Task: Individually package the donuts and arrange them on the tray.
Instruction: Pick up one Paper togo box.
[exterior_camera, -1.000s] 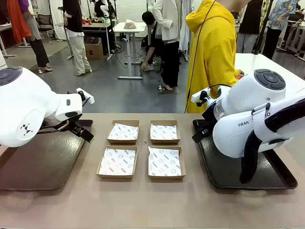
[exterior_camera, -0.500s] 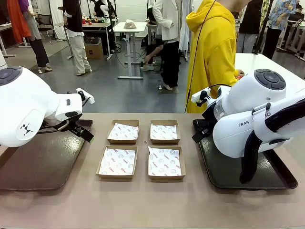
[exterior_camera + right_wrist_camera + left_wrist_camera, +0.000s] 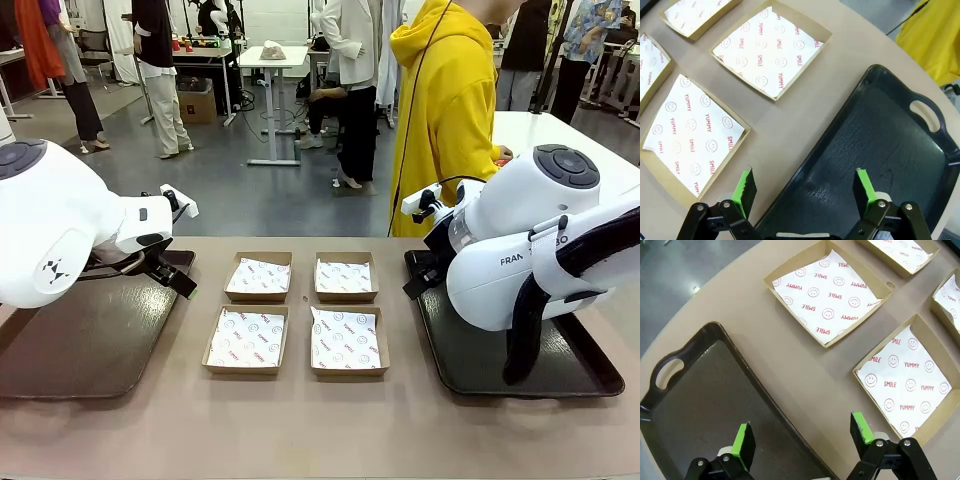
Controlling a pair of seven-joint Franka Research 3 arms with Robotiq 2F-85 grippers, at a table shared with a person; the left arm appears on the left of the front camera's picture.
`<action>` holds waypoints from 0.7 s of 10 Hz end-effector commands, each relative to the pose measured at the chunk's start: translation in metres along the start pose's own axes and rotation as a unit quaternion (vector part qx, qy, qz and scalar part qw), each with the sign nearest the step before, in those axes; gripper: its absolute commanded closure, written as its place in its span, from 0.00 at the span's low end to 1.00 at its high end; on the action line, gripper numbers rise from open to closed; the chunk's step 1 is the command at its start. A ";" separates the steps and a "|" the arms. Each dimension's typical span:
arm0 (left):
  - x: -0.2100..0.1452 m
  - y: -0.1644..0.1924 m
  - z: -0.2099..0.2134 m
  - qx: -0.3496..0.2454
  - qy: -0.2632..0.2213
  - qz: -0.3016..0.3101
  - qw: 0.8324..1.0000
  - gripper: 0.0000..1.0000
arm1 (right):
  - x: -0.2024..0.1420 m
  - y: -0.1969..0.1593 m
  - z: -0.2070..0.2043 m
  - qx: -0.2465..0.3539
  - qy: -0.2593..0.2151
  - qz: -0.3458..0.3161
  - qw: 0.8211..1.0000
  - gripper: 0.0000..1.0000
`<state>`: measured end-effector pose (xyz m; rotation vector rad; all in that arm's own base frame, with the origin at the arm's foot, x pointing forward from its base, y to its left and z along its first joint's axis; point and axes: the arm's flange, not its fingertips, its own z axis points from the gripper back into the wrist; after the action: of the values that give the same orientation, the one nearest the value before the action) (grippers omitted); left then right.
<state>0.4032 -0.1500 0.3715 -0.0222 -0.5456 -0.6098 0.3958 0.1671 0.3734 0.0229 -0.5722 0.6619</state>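
Four brown boxes are sitting in the middle of the table (image 3: 300, 430), two far and two near. The far left box (image 3: 258, 297), the far right box (image 3: 346, 298), the near left box (image 3: 244, 369) and the near right box (image 3: 349, 372) are each holding just a sheet of white paper (image 3: 258, 275) with red smiley faces. A dark tray (image 3: 80, 350) is lying to their left and another tray (image 3: 480, 365) to their right, both bare. I cannot tell where the donuts are.

The left gripper (image 3: 802, 432) is hanging wide open over the edge of the left tray, holding nothing. The right gripper (image 3: 804, 184) is hanging wide open over the edge of the right tray, holding nothing too. A person in a yellow hoodie (image 3: 445, 110) is standing at the far side.

Since a second ago, the boxes, trays and both arms are staying just where they were. Only people far behind are moving a little.
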 end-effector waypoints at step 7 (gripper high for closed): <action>-0.116 -0.043 0.116 0.025 0.074 -0.084 0.993 0.00 | -0.144 0.025 0.148 -0.032 0.102 0.102 0.989 0.00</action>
<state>0.3546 -0.1465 0.4464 0.1170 -0.4212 -0.7319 0.3367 0.1373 0.4654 -0.1473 -0.3960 0.8133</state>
